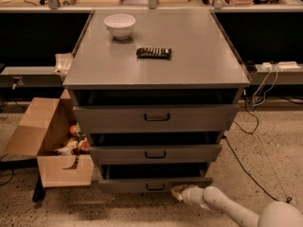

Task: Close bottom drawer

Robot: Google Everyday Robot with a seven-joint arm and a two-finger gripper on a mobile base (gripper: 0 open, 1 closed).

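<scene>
**Bottom drawer ajar, end effector at its front panel**

I take everything from the grey cabinet point(189, 56). Left of it on the floor, an open cardboard box point(47, 141) sits just beside the lower drawers. It is near the bottom one's left corner but not across its path, as far as I can see.

On the cabinet's top stand a white bowl point(119, 25) at the back left and a dark flat bar point(153, 53) nearer the middle. I judge a hard shove below could jolt both.

The bottom drawer point(123, 185) is the lowest and narrowest of the cabinet's three fronts. It stands out a little, with a dark gap above its panel. It looks like stiff sheet metal on slides, so I expect it to run straight, take a firm push without flexing, and be light if the tray is empty. I cannot see what is inside.

Nothing needs gripping here. I would press flat on the panel close to the small black handle point(155, 187) at its middle, since a push far off to one side may rack it on the slides.

My end effector point(179, 192) is low at the cabinet's foot, against or just short of that panel, just right of the handle. I cannot tell whether it is apart or together. Its pale arm point(222, 205) leads away to the lower right.

Cables point(258, 93) hang right of the cabinet, well apart from the drawer.
</scene>
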